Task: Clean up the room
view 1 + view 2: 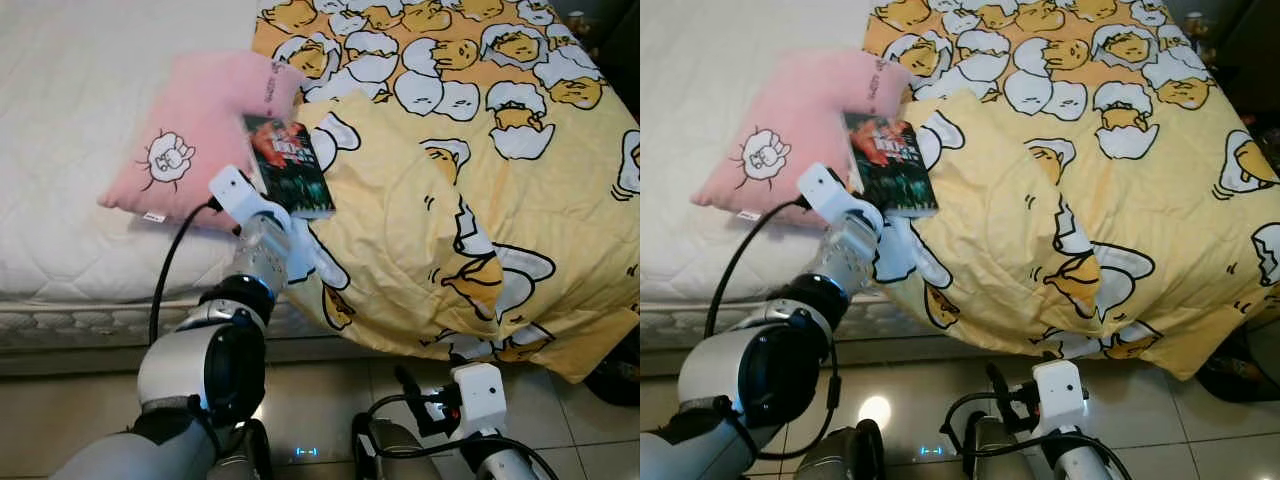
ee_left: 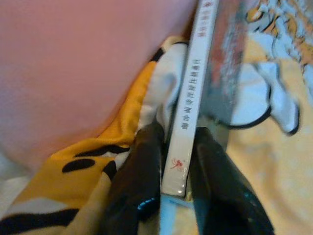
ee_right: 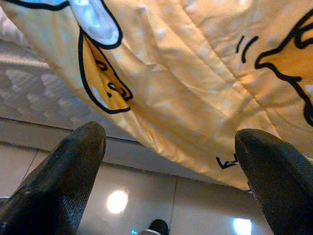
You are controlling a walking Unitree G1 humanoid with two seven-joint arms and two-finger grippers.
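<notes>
- Book with a dark glossy cover and a white spine [image 1: 290,165]: your task's thing at this moment, and you see it standing on edge where the pink pillow meets the yellow quilt, up on the bed.
- On your far left lies the white quilted mattress [image 1: 70,150], bare apart from the soft pink square pillow with a cartoon sheep drawn on it [image 1: 190,135], which sits tilted against the quilt's edge.
- Your left gripper [image 2: 173,176] is clenched on the book's lower end: the wrist view shows one black finger on each side of the white spine, which carries a column of small printed characters and a little red mark.
- That pinch on the narrow edge looks like the reason the book stands upright rather than lying flat; I judge it is being lifted clear of the bedding to be put away.
- The cover shows red and dark green artwork, too blurred for you to read.
- Further right, the yellow quilt printed with egg-yolk cartoon figures [image 1: 470,200] is bunched in a heap and hangs over the bed's side toward the pale tiled floor [image 1: 320,400].
- Your right gripper [image 3: 171,171] hangs low beside the bed with its fingers spread wide and nothing between them, pointing at the quilt's overhanging edge.
</notes>
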